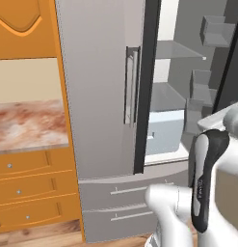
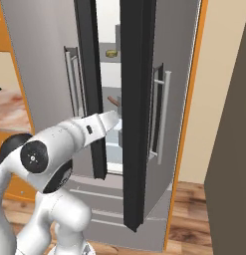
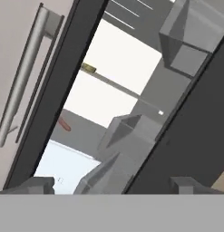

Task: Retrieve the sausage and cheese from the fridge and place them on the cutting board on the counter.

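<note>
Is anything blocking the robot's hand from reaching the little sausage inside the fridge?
Yes, the right fridge door, only partly open, is in the way. In the hand view the open gripper looks through the gap between the fridge doors, straight at the sausage on its shelf. The gap looks narrow, and the dark door edges flank it, so the door needs opening wider.

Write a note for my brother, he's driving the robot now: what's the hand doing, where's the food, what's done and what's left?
Hand: open, holding nothing, pointed into the gap of the fridge, whose right door stands only partly open.
Sausage: lying on a shelf inside, above the pale drawer.
Cheese: on the shelf above that one, near the left edge.
Counter: to the left of the fridge; I can't see the board from here.
Done: fridge partly opened.
Left: open the right door wider, grab the sausage and cheese and carry both to the board.
</note>
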